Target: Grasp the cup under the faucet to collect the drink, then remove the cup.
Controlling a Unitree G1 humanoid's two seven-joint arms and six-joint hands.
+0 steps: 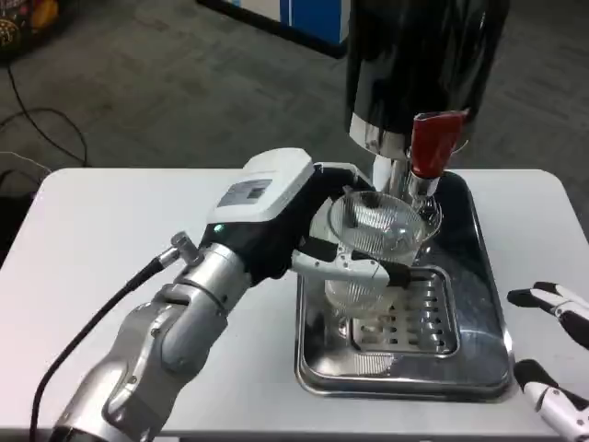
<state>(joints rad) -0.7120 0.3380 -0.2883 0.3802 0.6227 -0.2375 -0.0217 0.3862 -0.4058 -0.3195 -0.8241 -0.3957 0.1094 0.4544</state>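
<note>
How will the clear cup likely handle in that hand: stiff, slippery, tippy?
The cup looks like thin ribbed clear plastic, so probably light and squeezable. The left hand grips its side; the ribs may limit slipping. It looks empty and is narrower at the base, so likely tippy on the tray.

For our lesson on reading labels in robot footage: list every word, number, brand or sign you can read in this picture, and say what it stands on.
No text can be read here.
Grey label on the white back of the left hand: lines of print, too small and blurred to read.
Colourful object at the top-left corner: round markings, blurred, not readable.
Dispenser, red tap handle, clear cup, metal drip tray: no visible lettering.
</note>
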